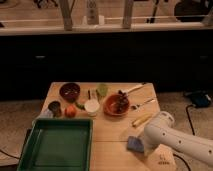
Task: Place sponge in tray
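Observation:
A blue-grey sponge [134, 144] lies on the wooden table [117, 127] near its front right. My white arm comes in from the lower right, and its gripper [146, 144] is right at the sponge's right side, mostly hidden behind the arm's rounded end. A green tray [56, 145] sits at the table's front left, empty, well to the left of the sponge.
At the back of the table stand a dark bowl [69, 91], a tin can [54, 107], an orange fruit [70, 111], a white cup [91, 107], a green cup [102, 90], an orange bowl [116, 105] and utensils [141, 120]. A dark counter rises behind.

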